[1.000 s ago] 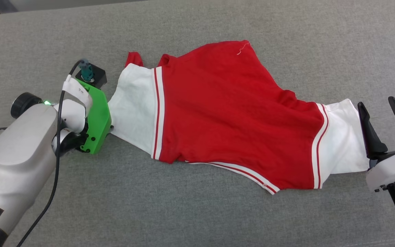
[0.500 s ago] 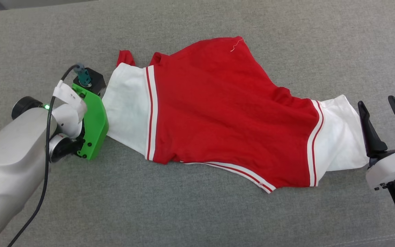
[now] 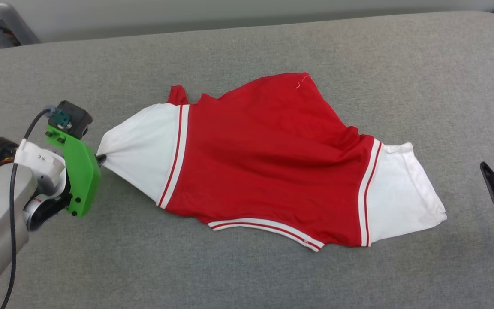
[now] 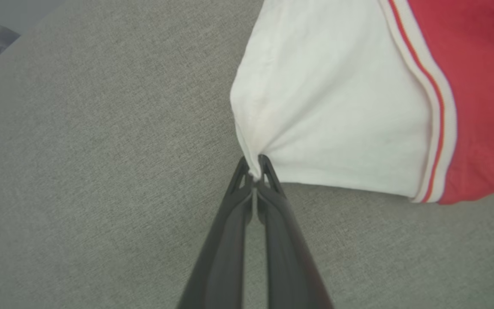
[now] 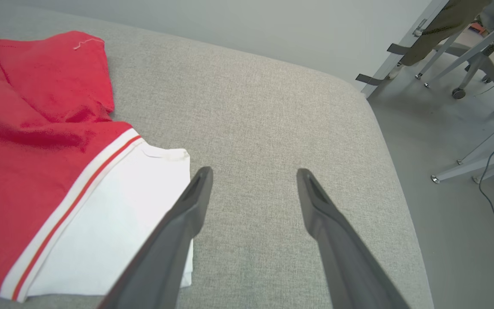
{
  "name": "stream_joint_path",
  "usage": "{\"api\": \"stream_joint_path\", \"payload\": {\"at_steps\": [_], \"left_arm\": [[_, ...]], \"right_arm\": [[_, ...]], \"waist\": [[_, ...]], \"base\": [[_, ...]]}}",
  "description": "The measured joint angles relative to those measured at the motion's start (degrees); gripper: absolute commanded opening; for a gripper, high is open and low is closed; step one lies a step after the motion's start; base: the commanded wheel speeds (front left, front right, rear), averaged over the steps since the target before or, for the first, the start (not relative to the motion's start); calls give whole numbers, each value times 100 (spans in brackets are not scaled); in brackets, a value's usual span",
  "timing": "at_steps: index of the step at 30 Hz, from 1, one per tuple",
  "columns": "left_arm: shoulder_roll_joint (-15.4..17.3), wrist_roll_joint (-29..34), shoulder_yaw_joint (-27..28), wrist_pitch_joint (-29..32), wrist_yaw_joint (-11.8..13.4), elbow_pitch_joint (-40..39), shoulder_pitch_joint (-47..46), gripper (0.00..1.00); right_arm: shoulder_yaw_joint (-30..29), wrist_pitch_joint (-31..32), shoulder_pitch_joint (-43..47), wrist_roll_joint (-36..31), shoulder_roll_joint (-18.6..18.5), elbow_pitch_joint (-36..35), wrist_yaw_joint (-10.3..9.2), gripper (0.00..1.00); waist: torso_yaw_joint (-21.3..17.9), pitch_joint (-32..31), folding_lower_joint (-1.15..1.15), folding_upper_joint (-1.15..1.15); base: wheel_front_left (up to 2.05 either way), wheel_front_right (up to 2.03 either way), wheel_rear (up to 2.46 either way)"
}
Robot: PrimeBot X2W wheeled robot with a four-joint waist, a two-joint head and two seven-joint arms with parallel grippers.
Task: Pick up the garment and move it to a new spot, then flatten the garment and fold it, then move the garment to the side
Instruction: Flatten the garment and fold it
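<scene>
Your left pincer (image 4: 253,169) pinches the white sleeve tip of the garment (image 3: 268,163), sprawled mid-frame on the grey desk (image 3: 247,47); it's light, limp, stretchy cloth, so take the opposite sleeve hem with your wide-spread right pincer (image 5: 251,180).

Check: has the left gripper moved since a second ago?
Yes. The left gripper has shut on the white sleeve of the red jersey garment and drawn it leftward, away from the loose white thread, though the camera shifted too.
</scene>
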Motion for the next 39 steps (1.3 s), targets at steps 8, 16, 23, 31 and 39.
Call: {"api": "stream_joint_path", "payload": {"at_steps": [8, 16, 23, 31, 39], "left_arm": [[245, -2, 59, -275, 271, -509, 326, 0], [237, 22, 82, -345, 489, -922, 319, 0], [155, 116, 103, -413, 563, -1106, 193, 0], [66, 272, 114, -512, 605, -1150, 70, 0], [11, 274, 105, -619, 604, -1089, 70, 0]], "right_arm": [[670, 1670, 333, 1193, -973, -471, 0, 100], [1352, 2684, -159, 1664, -1315, -303, 0, 100], [1967, 2820, -850, 1808, -1259, 601, 0, 100], [2711, 2571, -1239, 1901, -1059, 1547, -9, 100], [3255, 2194, -1464, 2152, -1105, 1928, -11, 0]], "waist": [[231, -222, 0, 0], [399, -146, 0, 0], [533, 77, 0, 0], [690, 320, 0, 0], [709, 322, 0, 0]], "base": [[0, 0, 0], [0, 0, 0], [0, 0, 0], [0, 0, 0], [0, 0, 0]]}}
